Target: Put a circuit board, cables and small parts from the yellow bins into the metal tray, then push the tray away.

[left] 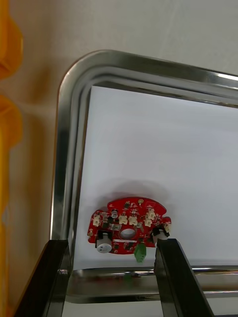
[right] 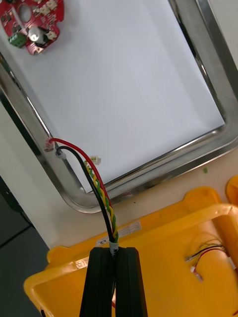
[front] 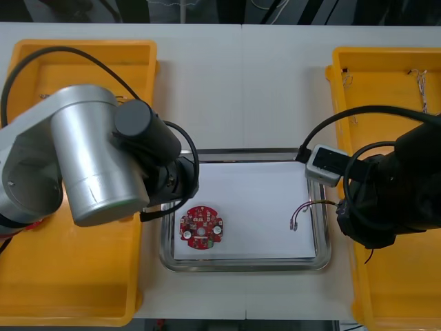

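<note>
Grip is firm: the right gripper (right: 116, 251) pinches the red and yellow cable (right: 105, 198) above the yellow bin (right: 163, 233), with the cable's free ends ahead on the rim of the metal tray (right: 208, 54), probably for release inside. Beyond lies the circuit board (right: 33, 25), placed under the left gripper (left: 111, 243), whose fingers are spread wide and empty.

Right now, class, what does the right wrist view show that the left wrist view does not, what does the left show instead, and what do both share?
The right wrist view adds the right pincer, over a yellow bin and shut on the red and yellow cable, whose free end reaches over the rim of the metal tray. The left wrist view adds the left pincer, open, its fingers apart by the tray's corner. Both share the tray's white inside and the round red circuit board lying in it.
</note>
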You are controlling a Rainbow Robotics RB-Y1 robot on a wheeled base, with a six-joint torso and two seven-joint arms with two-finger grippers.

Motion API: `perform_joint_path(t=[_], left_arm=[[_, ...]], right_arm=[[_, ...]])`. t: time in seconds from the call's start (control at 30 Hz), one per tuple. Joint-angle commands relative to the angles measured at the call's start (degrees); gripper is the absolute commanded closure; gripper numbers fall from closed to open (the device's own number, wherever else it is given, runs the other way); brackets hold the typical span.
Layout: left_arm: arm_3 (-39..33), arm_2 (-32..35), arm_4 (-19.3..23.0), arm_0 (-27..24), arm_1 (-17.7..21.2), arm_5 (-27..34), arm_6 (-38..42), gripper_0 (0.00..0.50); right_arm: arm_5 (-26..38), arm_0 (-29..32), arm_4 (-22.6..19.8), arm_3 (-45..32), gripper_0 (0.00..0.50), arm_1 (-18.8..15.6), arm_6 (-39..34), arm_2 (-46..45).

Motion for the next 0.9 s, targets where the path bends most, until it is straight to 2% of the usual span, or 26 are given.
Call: perform_joint_path(t=[0.03, 0.27, 0.43, 0.63, 0.9], left_arm=[[-2.12, 7.29, 4.22, -0.43, 3.55, 3.59, -9.32, 0.000], [-0.63, 16.70, 10.55, -0.34, 6.09, 8.07, -15.82, 0.000], [2.01, 22.06, 13.45, -0.34, 7.50, 9.79, -21.27, 0.000], [7.20, 26.36, 13.45, -0.34, 9.00, 9.79, -29.36, 0.000], [14.58, 31.11, 11.69, -0.43, 9.35, 9.79, -40.87, 0.000]], right_arm=[[3.72, -6.20, 3.23, -0.56, 0.500, 4.66, 4.22, 5.67], [5.65, -7.52, 9.91, 1.55, 0.500, 9.23, 14.86, 11.38], [6.09, -7.61, 13.43, 4.54, 0.500, 12.13, 20.31, 14.46], [6.36, -7.52, 14.74, 10.17, 0.500, 16.88, 25.67, 16.39], [6.88, -6.90, 16.50, 17.90, 0.500, 23.29, 26.02, 17.36]])
